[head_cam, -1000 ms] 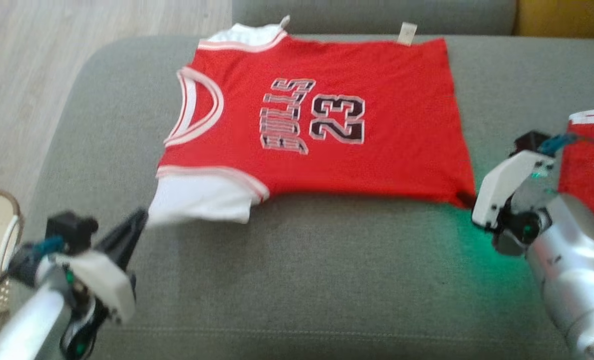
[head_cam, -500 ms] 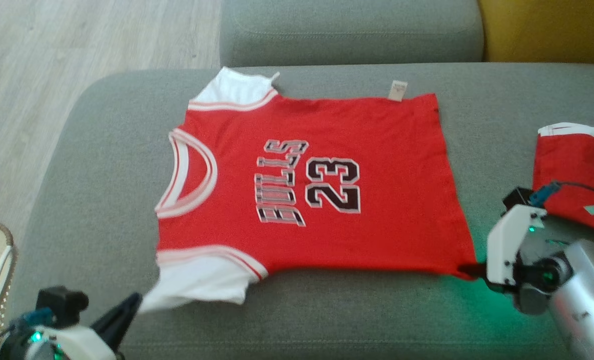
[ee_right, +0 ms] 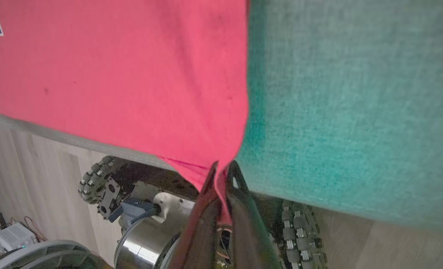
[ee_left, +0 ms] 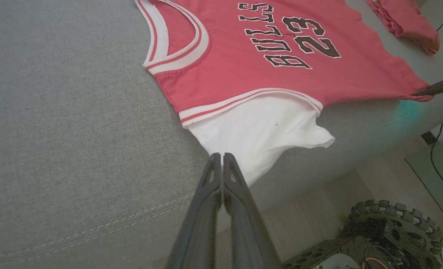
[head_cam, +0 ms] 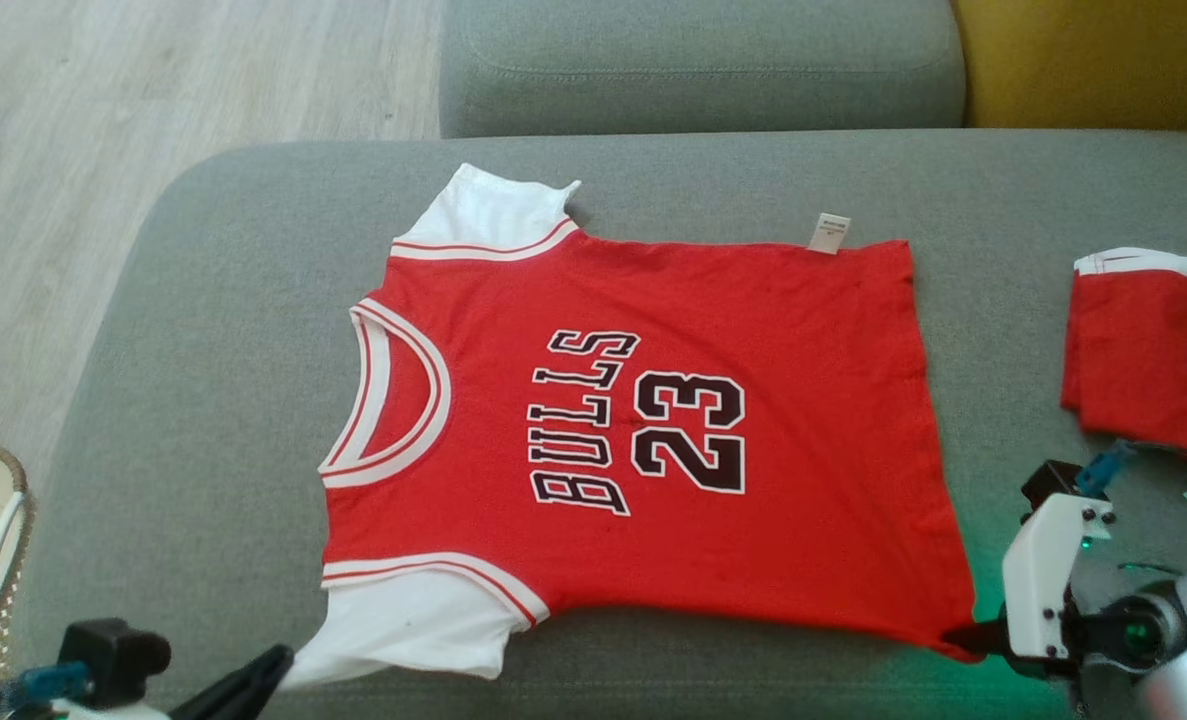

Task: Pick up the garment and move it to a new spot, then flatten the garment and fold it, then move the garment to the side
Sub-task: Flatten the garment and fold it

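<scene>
step: flattening | jersey (head_cam: 653, 420) is lying face-up, spread across the sofa seat (head_cam: 203, 350) | left claw (ee_left: 221, 156) is clamping its near-left white sleeve (head_cam: 403, 620), right claw (ee_right: 223, 168) is clamping its near-right hem corner (head_cam: 953, 625) | tip: tensioning both corners apart evenly and low, not dragging it off the near edge

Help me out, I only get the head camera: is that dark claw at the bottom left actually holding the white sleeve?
Observer: Yes. In the left wrist view the left gripper has both fingers pressed together on the tip of the jersey's white sleeve.
Operator: And the claw on the right?
Observer: The right wrist view shows the right gripper pinching the red hem corner between its fingers.
Operator: Is that corner lying on the sofa?
Observer: No, it reaches just past the sofa's front edge, with the robot's wheels on the floor below.
</scene>
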Robot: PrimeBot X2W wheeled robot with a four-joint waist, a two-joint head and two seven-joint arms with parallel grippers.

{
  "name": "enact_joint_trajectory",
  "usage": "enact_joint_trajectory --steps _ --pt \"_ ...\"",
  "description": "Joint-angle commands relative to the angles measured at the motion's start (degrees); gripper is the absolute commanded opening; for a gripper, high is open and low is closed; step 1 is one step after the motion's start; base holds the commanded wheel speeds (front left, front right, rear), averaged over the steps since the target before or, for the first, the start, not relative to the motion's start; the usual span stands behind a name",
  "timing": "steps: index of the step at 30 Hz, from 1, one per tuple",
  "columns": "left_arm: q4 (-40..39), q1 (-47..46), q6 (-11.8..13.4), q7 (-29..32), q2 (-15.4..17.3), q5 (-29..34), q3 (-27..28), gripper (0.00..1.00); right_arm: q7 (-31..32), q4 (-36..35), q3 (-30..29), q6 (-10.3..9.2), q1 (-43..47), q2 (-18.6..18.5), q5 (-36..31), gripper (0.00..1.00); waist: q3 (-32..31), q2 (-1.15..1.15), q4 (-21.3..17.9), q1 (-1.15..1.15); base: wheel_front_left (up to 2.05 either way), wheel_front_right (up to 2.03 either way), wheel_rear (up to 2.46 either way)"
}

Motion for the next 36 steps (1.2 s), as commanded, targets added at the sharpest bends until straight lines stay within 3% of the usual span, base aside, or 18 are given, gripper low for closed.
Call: enact_joint_trajectory --steps 1,11,18,27,36 --pt "-1.3 -2.6 -0.3 0.0 3.4 -0.5 2.3 0.0 1.3 -3.2 -0.8 -0.02 -0.3 -0.7 -1.0 0.0 0.2 0.0 0.0 0.0 0.0 0.0 0.0" --pt "-1.2 -6.9 -0.3 -2.5 4.5 0.9 2.7 0.0 8.3 -17.0 -12.4 -0.02 2.9 7.5 -7.8 0.0 2.3 0.0 -0.1 0.0 0.0 0.0 0.0" --pt "0.0 -12.4 -0.3 -5.3 4.2 3.9 3.2 0.0 8.6 -23.1 -17.2 -0.02 0.5 12.6 -12.3 0.0 5.0 0.0 -0.4 0.0 0.0 0.0 0.0" --pt "2.8 -21.2 -0.4 -7.1 2.6 6.6 3.6 0.0 5.9 -24.1 -20.4 -0.02 -6.2 14.8 -14.7 0.0 8.4 0.0 -1.4 0.0 0.0 0.0 0.0" --pt "8.0 -27.5 -0.4 -7.2 0.0 8.0 2.4 0.0 0.4 -19.1 -19.6 -0.02 -11.6 15.0 -16.1 0.0 11.2 0.0 -2.3 0.0 0.0 0.0 0.0"
